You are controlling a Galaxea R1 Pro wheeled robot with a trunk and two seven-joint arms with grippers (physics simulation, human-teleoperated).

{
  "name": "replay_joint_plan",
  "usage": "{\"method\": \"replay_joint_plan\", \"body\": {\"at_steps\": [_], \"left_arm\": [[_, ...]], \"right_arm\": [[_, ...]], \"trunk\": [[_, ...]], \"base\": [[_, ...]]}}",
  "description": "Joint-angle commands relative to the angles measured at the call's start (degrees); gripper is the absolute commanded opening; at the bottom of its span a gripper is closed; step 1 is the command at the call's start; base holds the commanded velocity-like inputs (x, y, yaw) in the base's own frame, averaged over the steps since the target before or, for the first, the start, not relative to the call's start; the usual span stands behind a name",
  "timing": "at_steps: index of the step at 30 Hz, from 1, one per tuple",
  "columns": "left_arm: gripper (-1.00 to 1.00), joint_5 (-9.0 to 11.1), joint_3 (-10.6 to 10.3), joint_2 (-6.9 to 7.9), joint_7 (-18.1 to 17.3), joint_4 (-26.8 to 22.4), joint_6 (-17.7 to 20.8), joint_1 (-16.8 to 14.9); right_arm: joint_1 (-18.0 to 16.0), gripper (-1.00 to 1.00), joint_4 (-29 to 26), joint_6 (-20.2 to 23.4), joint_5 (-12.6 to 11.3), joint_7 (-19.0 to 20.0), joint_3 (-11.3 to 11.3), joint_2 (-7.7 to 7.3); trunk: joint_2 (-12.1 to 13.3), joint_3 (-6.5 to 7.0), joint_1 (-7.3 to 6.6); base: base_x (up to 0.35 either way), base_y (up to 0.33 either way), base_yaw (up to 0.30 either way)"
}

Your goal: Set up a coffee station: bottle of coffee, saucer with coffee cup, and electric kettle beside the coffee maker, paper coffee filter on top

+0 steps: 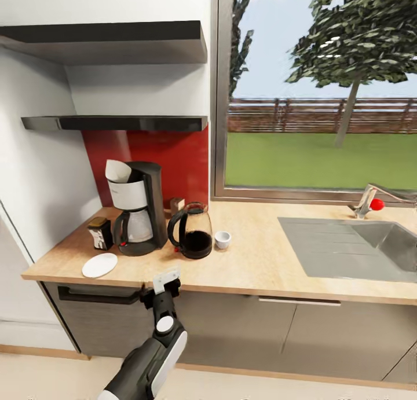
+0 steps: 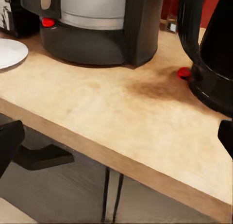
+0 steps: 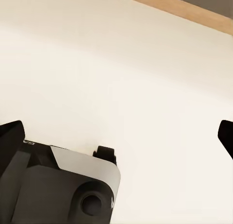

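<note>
On the worktop (image 1: 260, 261), filter (image 1: 117, 171) tops the coffee maker (image 1: 139, 208); bottle (image 1: 101, 232) and kettle (image 1: 191, 231) flank it. Left: cup (image 1: 222, 239) onto saucer (image 1: 99, 265). My left fingers (image 1: 165, 282) hang released, grasping nothing.

— Where does the head camera sit?

— High and well back, facing the wall and window, looking down over the pale wooden worktop (image 1: 260, 261) from its front edge to the red backsplash.

— And the left wrist camera?

— Low and close at that front edge, looking across the boards at the base of the black-and-white drip coffee maker (image 2: 97, 34) and the dark glass electric kettle (image 2: 211, 63) — both also in the head view.

— The right wrist one?

— Pointed down at the cream floor (image 3: 121, 63), near the robot's own dark base (image 3: 58, 185).
</note>
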Motion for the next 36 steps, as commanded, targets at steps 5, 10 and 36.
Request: {"method": "replay_joint_plan", "body": {"at_steps": [5, 10, 36], "left_arm": [[1.0, -3.07, -4.06, 0.39, -0.02, -0.54, -8.29, 8.06], [1.0, -7.82, -5.0, 1.66, -0.06, -0.47, -14.67, 17.04], [1.0, 8.69, -4.41, 5.29, -24.05, 41.66, -13.76, 32.14]], "right_arm": [[-0.04, 1.0, 0.0, -0.14, -0.55, -0.01, 0.49, -0.02], [-0.04, 1.0, 0.0, -0.14, -0.55, -0.01, 0.49, -0.02], [-0.04, 1.0, 0.97, -0.23, -1.05, -0.01, 0.49, -0.02]], "trunk": [[-0.09, -0.11, 0.01], [-0.09, -0.11, 0.01], [-0.09, -0.11, 0.01]], "base": [[-0.035, 0.0, 0.0], [-0.001, 0.0, 0.0], [0.0, 0.0, 0.0]]}}
